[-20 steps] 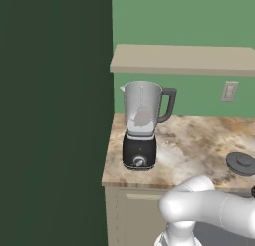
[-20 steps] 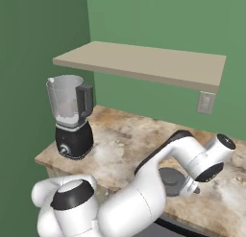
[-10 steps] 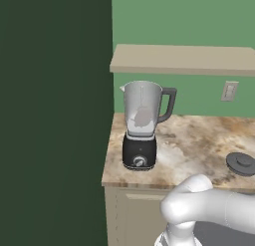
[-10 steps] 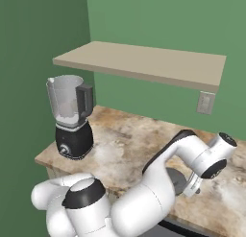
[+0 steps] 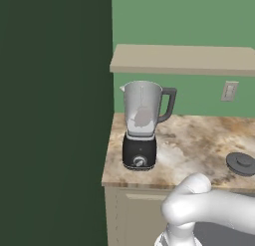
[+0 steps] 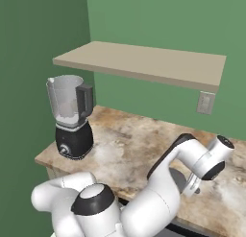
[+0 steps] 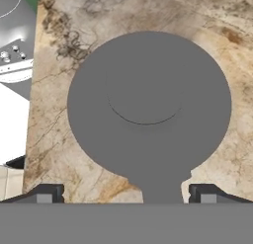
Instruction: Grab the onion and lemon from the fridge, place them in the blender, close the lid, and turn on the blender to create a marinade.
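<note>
The claw (image 7: 126, 196) hangs open above the lid (image 7: 148, 107), fingertips spread either side of it. The lid (image 5: 241, 163) lies flat on the marbled counter (image 5: 199, 140), well right of the uncovered blender (image 5: 142, 123).

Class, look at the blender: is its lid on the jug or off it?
Off. The blender jug's mouth stands open, and the lid lies flat on the counter to its right, under the gripper.
</note>
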Tool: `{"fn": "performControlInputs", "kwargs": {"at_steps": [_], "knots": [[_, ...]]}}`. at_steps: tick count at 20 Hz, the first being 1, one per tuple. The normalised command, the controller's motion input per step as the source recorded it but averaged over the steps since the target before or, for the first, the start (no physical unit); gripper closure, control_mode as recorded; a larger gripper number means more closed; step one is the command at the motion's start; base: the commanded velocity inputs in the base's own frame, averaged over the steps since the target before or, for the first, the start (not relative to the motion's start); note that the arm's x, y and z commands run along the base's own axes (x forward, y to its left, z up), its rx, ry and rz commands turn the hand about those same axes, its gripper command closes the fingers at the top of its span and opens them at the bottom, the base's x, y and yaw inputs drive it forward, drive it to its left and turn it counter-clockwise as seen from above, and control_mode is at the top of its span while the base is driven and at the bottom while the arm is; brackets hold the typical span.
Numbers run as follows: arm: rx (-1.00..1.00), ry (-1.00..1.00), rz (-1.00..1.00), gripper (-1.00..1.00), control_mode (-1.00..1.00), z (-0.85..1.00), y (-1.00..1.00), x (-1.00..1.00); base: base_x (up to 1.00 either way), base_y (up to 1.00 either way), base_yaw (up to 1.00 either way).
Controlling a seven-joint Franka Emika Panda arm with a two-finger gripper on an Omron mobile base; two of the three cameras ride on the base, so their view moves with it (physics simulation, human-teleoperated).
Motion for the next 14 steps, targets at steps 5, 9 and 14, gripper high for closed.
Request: {"fn": "performControlInputs", "kwargs": {"at_steps": [5,9,14], "knots": [[0.0,0.0,0.0,-1.0,-1.0,-0.11,0.0,0.18,0.0,0.0,0.0],[0.0,0.0,0.0,-1.0,-1.0,-0.2,-0.04,0.03,0.0,0.0,0.0],[0.0,0.0,0.0,-1.0,-1.0,-0.24,-0.1,0.0,0.0,0.0,0.0]]}}
